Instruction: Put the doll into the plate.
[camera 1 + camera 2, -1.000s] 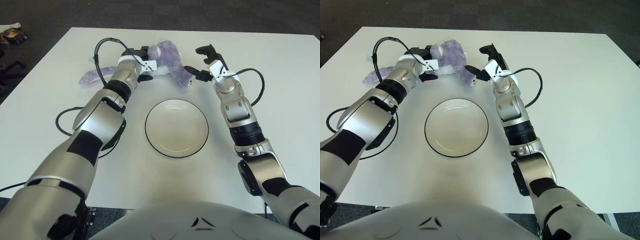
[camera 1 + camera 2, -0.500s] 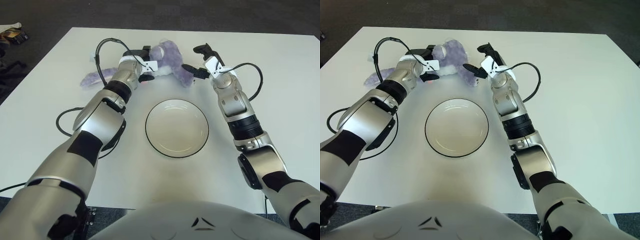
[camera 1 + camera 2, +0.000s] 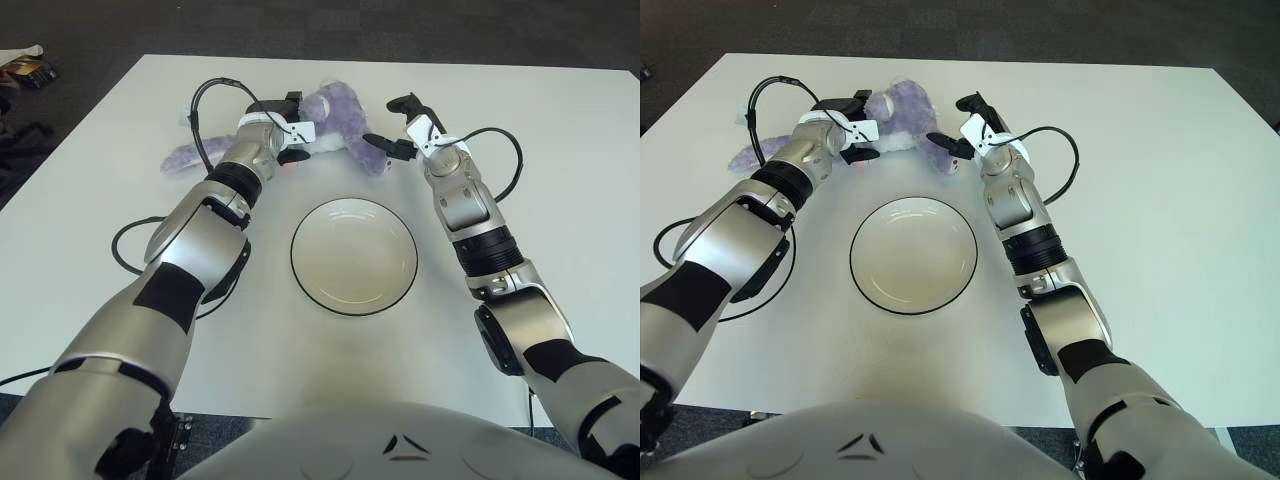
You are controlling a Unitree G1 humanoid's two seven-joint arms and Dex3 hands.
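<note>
Left hand (image 3: 283, 130) pressed against the doll (image 3: 335, 112) from its left, fingers curled at the plush, grip not clearly closed. Right hand (image 3: 400, 125) at the doll's right end, fingers spread wide, one tip just touching a purple leg. Doll lying at the far side of the table (image 3: 560, 180), beyond the plate (image 3: 353, 255), which sits between the two arms. Risk from here: soft body sagging or slipping out of an uneven two-sided squeeze; long tail dragging outside the plate; black cable (image 3: 205, 95) snagging. White tabletop, dark carpet (image 3: 400, 30) beyond.
</note>
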